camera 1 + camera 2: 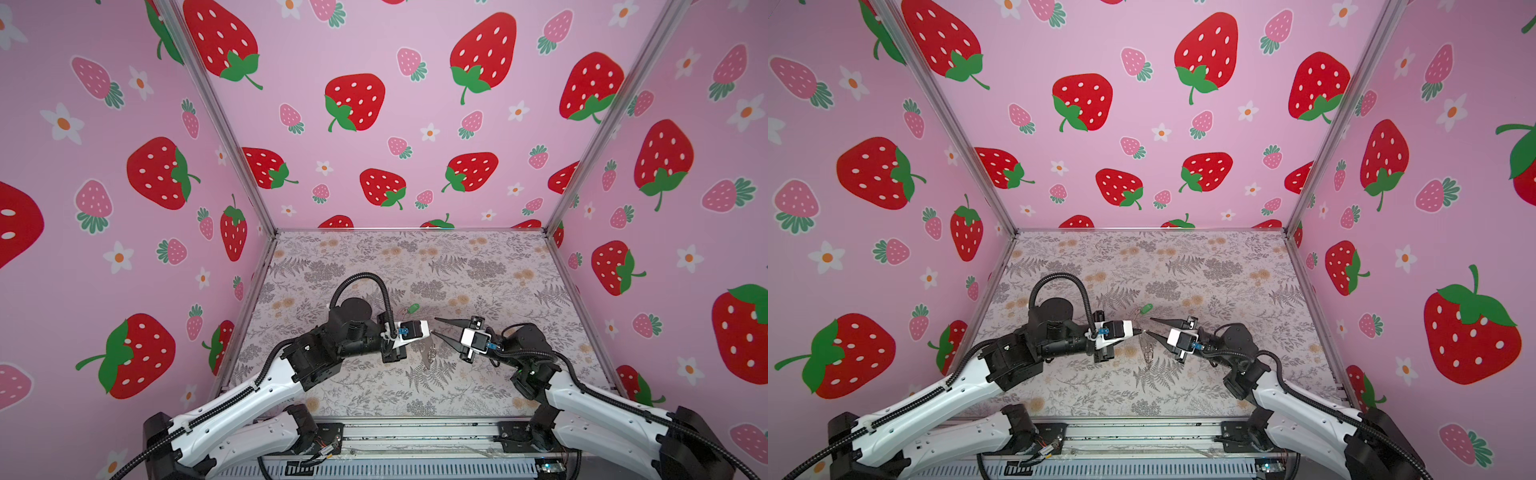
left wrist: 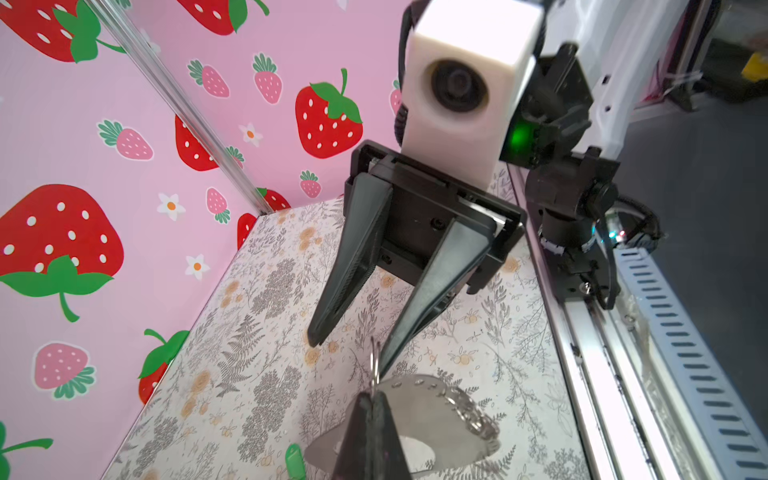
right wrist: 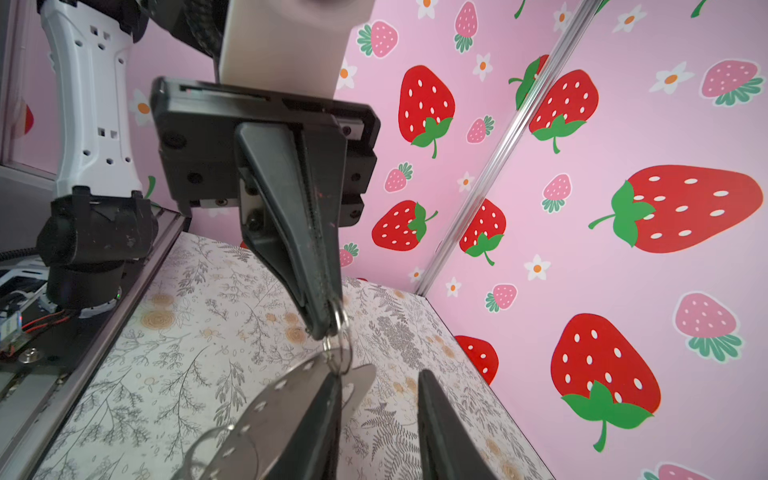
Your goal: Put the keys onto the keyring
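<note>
Left gripper (image 3: 324, 327): fingers clenched, pinching the keyring (image 3: 340, 316), a small metal ring. A silvery plate with holes dangles from it. Right gripper (image 2: 347, 355): fingers parted, nothing grasped, one tip just beside the ring. In a top view the green tag (image 1: 413, 308) lies on the floral table (image 1: 374, 395) at 11 o'clock from the pinch, with the plate at 6.
</note>
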`<action>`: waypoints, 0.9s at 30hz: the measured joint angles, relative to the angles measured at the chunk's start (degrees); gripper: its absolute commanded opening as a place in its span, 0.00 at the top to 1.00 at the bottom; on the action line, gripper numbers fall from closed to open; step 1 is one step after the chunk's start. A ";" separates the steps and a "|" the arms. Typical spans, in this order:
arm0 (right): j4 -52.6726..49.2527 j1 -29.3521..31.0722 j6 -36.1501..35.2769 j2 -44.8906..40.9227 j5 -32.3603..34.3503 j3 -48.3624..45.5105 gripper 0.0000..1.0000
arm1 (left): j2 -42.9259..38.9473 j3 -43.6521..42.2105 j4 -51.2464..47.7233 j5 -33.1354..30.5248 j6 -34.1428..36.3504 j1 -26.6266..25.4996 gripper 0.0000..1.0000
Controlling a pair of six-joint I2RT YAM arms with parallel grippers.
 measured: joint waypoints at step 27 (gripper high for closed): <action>-4.59 0.04 -1.42 2.03 -1.55 1.01 0.80 | 6.12 6.62 -10.47 -16.94 6.56 -4.94 1.00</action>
